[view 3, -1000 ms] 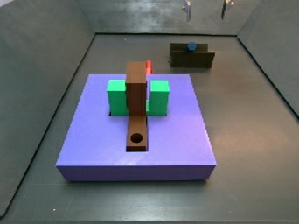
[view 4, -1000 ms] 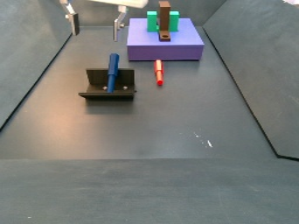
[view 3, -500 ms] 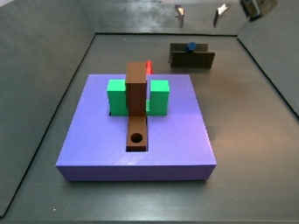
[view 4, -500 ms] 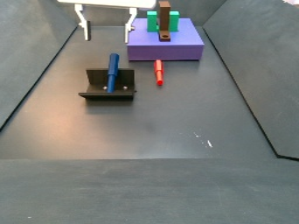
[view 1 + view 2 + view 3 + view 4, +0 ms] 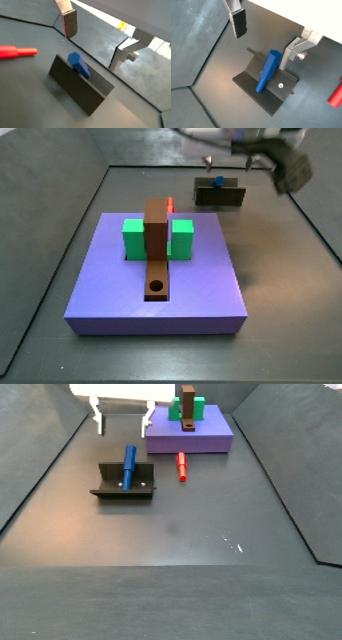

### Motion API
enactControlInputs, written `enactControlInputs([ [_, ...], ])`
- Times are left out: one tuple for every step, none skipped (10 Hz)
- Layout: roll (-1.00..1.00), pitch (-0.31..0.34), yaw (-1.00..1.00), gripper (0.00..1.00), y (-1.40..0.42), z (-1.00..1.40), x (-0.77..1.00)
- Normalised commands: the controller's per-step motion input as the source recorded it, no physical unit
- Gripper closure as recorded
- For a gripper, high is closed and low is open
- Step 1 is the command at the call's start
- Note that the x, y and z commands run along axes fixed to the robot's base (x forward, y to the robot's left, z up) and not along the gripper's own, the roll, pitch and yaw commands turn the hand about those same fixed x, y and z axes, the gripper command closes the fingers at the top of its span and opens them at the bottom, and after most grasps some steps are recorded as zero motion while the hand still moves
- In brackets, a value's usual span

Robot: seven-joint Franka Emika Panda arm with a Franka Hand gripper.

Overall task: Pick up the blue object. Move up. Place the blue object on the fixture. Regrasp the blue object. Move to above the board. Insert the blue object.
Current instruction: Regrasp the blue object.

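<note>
we see the blue peg (image 5: 267, 72) leaning across the recessed middle of the fixture (image 5: 264, 95), a dark block with raised sides on the grey floor. the gripper (image 5: 271, 31) hangs above it, fingers spread wide and holding nothing. the board (image 5: 187, 436), a lavender slab bearing a green block (image 5: 134, 238) and a brown bar (image 5: 158, 250) with a round hole, lies well apart from the fixture (image 5: 124, 482).

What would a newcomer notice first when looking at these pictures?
Probably the large flat lavender-blue board, carrying a green block and a long brown bar with a round hole. Next, the slim bright-blue peg leaning in the dark U-shaped fixture, with a red peg on the floor beside the board. The open end effector hovers above the blue peg.
</note>
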Motion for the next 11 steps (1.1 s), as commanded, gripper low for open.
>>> enactControlInputs([
  [0.69, -0.049, 0.08, 0.00, 0.00, -0.35, 0.00],
  [0.59, -0.109, 0.11, 0.00, 0.00, -0.37, 0.00],
  [0.51, -0.151, 0.14, 0.00, 0.00, -0.35, 0.00],
  [0.50, -0.189, 0.16, 0.00, 0.00, -0.30, 0.00],
  [0.53, -0.160, 0.17, 0.00, 0.00, -0.17, 0.00],
  [0.54, -0.131, 0.17, 0.00, 0.07, -0.03, 0.00],
  [0.53, -0.143, 0.17, 0.00, 0.07, -0.08, 0.00],
  [0.43, -0.111, 0.16, 0.00, 0.00, -0.08, 0.00],
  [0.09, -0.011, 0.15, 0.00, 0.00, 0.00, 0.00],
  [0.08, -0.003, 0.00, 0.00, 0.00, 0.00, 0.00],
  [0.00, -0.080, 0.00, 0.00, -0.06, -0.08, 0.04],
])
